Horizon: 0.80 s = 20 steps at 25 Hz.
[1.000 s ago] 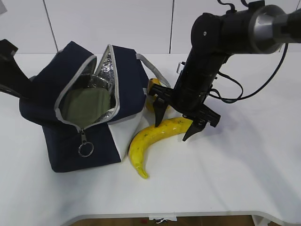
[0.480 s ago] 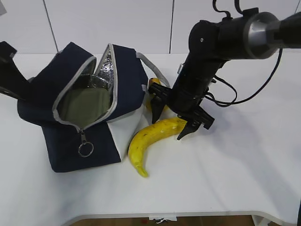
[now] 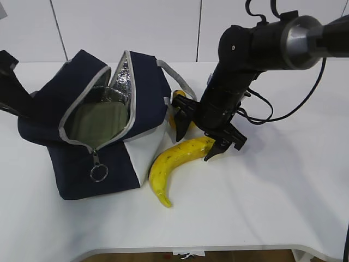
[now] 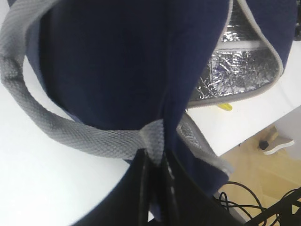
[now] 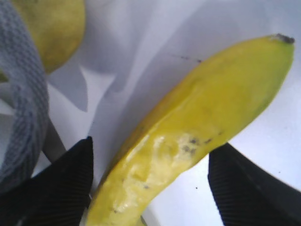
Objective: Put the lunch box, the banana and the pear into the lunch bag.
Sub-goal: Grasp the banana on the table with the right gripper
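The navy lunch bag stands open at the left, foil lining showing. Inside it lies the lunch box, green lid up. My left gripper is shut on the lunch bag where its grey strap is sewn on, holding that side up. The banana lies on the table against the bag's white panel. My right gripper is open and straddles the banana's upper end; the banana sits between the fingers without being gripped. The pear stands behind, partly hidden; the pear shows top left in the right wrist view.
The bag's zipper ring pull hangs at the front. A grey strap lies just left of my right gripper. The white table extends to the right and front, with its front edge close below the bag.
My right gripper has come down and slightly left, so its open fingers now sit lower around the banana's end. The bag has shifted a little to the left.
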Available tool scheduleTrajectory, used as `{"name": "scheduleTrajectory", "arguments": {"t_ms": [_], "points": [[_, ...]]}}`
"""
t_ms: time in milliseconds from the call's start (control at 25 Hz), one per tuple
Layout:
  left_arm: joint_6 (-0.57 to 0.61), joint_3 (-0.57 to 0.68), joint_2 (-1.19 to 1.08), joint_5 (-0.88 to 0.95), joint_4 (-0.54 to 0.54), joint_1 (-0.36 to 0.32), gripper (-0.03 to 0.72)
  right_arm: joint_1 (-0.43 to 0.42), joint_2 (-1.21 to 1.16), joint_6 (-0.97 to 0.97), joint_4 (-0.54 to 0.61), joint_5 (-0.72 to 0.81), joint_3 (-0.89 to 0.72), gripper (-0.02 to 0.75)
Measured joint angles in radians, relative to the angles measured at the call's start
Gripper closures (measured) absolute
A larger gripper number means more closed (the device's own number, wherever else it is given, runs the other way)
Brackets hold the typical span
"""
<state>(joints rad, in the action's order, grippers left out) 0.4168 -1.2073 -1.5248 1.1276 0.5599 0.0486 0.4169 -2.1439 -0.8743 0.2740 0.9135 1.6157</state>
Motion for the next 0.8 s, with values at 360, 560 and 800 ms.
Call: {"name": "scheduleTrajectory", "arguments": {"t_ms": [360,560,800], "points": [[0.0,0.0,0.0,0.0,-0.003,0.0,0.679,0.0,-0.02,0.0,0.009,-0.004,0.0,0.157],[0.0,0.0,0.0,0.0,-0.003,0.0,0.679,0.0,-0.02,0.0,0.03,-0.004,0.0,0.243],[0.0,0.0,0.0,0.0,-0.003,0.0,0.679,0.0,-0.02,-0.002,0.037,0.01,0.0,0.454]]}}
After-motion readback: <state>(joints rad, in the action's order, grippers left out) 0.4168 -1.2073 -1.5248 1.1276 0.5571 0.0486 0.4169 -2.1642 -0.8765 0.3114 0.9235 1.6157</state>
